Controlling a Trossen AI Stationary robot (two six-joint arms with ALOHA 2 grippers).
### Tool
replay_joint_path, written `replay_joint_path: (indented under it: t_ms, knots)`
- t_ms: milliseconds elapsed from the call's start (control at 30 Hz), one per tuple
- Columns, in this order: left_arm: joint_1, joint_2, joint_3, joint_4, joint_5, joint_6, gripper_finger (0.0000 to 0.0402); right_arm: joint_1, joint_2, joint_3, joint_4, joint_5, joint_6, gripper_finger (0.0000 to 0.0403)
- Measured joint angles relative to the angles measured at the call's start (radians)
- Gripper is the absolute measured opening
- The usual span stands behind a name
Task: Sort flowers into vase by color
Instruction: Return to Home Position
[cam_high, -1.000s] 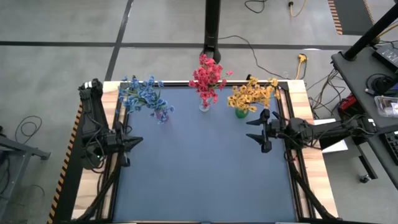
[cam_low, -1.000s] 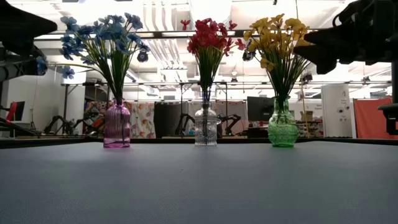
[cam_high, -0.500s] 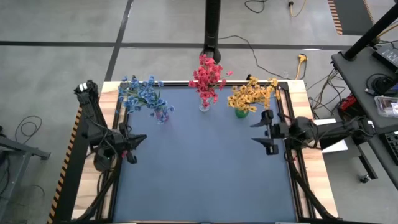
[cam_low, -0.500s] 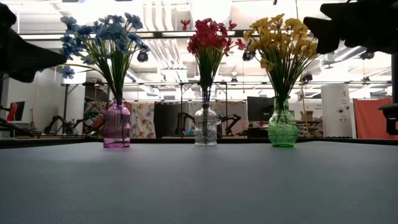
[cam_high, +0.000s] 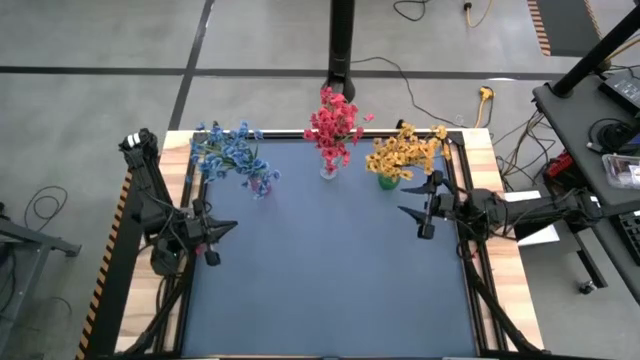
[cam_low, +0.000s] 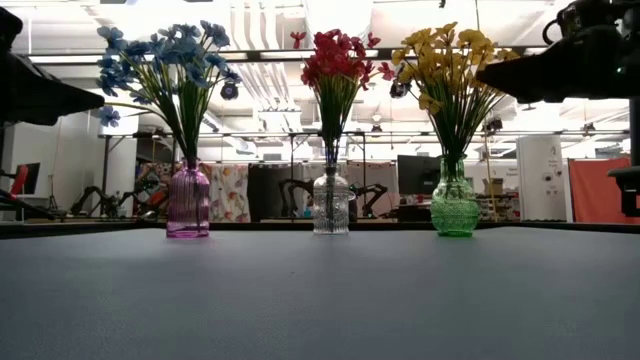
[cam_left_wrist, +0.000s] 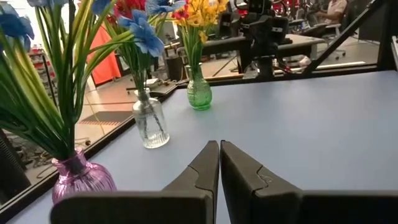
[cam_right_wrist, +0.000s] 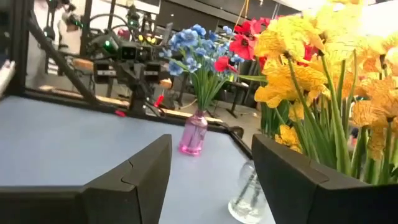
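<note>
Three vases stand in a row along the far edge of the blue mat. The purple vase (cam_low: 188, 200) holds blue flowers (cam_high: 230, 152), the clear vase (cam_low: 331, 203) holds red flowers (cam_high: 335, 125), and the green vase (cam_low: 455, 205) holds yellow-orange flowers (cam_high: 403, 152). My left gripper (cam_high: 228, 228) hovers at the mat's left edge, shut and holding nothing, its fingertips (cam_left_wrist: 219, 148) together and pointing level across the table. My right gripper (cam_high: 415, 208) hovers at the right edge, just near of the yellow flowers. It is open, with nothing in the gap (cam_right_wrist: 211, 155) between its fingers.
The blue mat (cam_high: 330, 270) lies bare in its middle and near half. A black frame (cam_high: 470, 270) runs along the table's sides. A dark pole (cam_high: 342, 50) stands behind the far edge. The yellow blossoms (cam_right_wrist: 323, 56) are close beside my right gripper.
My left gripper has sunk lower at the table's left edge, staying shut, and has kept still over the last half second. My right gripper has rolled about its own pointing line while staying beside the yellow flowers. The vases and flowers have not moved.
</note>
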Motion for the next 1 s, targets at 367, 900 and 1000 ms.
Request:
replay_joint_path:
  t_ms: [367, 900, 1000]
  knots:
    - [0.0, 0.0, -0.001, 0.009, 0.076, -0.003, 0.0, 0.0, 0.0, 0.0, 0.0, 0.0, 0.199, 0.0215]
    - [0.0, 0.0, -0.001, 0.013, 0.238, -0.003, 0.0, 0.0, 0.0, 0.0, -0.001, 0.0, 0.182, 0.0215]
    - [0.0, 0.0, -0.001, 0.013, 0.255, -0.003, 0.0, 0.0, 0.0, 0.0, -0.001, 0.0, 0.182, 0.0215]
